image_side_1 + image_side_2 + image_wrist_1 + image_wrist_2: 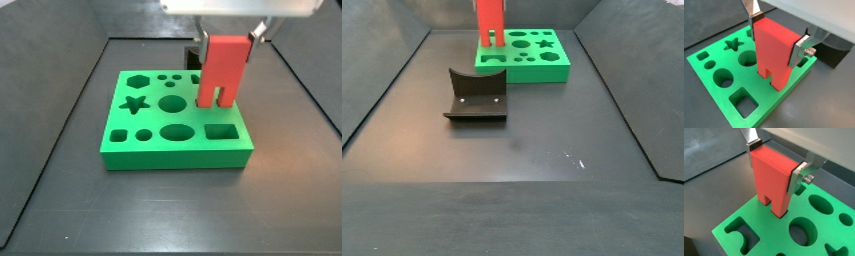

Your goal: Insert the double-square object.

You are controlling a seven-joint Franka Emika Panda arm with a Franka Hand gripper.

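Note:
The double-square object is a tall red block with two prongs at its lower end. It stands upright over the flat green board. My gripper is shut on the block's upper sides, with one silver finger on each side. Both wrist views show the prong tips at the board's top, near one edge, seemingly just inside holes. I cannot tell how deep they sit. In a side view the block hangs from the gripper over the board's right edge. It also shows in another side view.
The board has star, round, oval and square holes. The dark fixture stands on the dark floor in front of the board. Raised walls bound the floor on the sides.

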